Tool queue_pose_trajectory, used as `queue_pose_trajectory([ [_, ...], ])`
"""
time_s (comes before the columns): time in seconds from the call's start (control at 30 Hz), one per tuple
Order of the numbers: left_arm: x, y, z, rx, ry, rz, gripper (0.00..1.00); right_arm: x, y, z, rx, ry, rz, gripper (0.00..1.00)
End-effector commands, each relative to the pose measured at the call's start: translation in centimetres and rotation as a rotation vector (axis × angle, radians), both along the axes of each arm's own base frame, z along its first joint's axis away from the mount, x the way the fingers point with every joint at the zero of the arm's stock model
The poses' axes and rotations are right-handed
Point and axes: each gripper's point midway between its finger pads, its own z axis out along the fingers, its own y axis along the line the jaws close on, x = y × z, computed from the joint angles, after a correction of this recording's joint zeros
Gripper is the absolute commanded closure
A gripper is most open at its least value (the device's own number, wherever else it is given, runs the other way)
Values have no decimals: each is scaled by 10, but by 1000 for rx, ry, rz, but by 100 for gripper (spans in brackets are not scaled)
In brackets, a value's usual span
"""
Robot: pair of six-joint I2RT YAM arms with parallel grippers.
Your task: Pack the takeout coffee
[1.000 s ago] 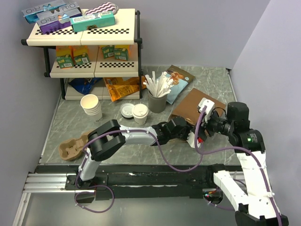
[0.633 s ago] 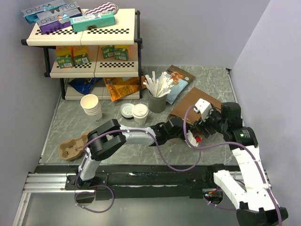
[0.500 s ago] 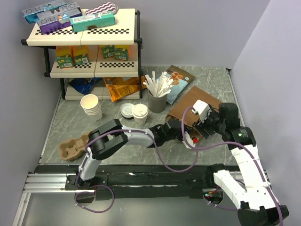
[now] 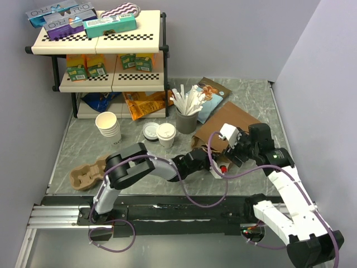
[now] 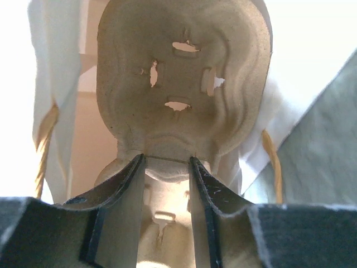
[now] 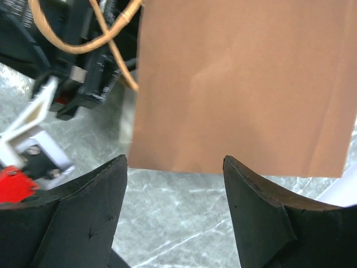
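The takeout coffee (image 4: 166, 134) is standing upright on the desk (image 4: 245, 95), out of both hands' reach for now, with its lid on.

Nearest the arms, the left hand (image 5: 165, 159) is pinching a moulded pulp carrier (image 5: 178, 84) by its middle, fingers partly drawn together on the ridge. The carrier appears to be sitting in the mouth of the paper bag (image 6: 240, 84), with pale bag walls and twine handles showing on either side of it. That grip is narrow and only at the middle, so the carrier is likely to swing or tilt as it is being pushed, and a corner could be catching on a handle or a bag wall.

Just beyond, the right hand (image 6: 175, 159) is hovering over the bag's brown outside with its fingers spread wide, holding nothing. With nothing bracing it, the bag may be sliding or crumpling under the push instead of taking the carrier. A carrier lying crooked would probably leave the cup leaning later.

Farther back, the coffee is sitting just beside the loose lids (image 4: 149, 131) and near the straw holder (image 4: 187, 120).
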Motion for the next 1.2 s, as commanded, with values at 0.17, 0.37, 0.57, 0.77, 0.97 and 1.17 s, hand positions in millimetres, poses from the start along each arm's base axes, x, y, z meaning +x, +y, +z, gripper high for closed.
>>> queue_pose_trajectory([
  [0.17,-17,26,63,-108,63,63,99,8,28,4,84,-35,36,20],
  [0.37,-44,42,51,-22,198,43,99,6,44,3,137,1,9,16],
  [0.57,-71,68,45,58,349,25,99,14,47,14,180,-22,-60,16],
  [0.77,-119,97,41,204,550,-73,99,14,56,30,232,-28,-40,16],
  [0.97,-137,131,49,244,676,-22,99,0,66,26,262,21,3,15],
  [1.17,-151,165,49,236,814,24,99,0,71,22,118,-52,83,14],
])
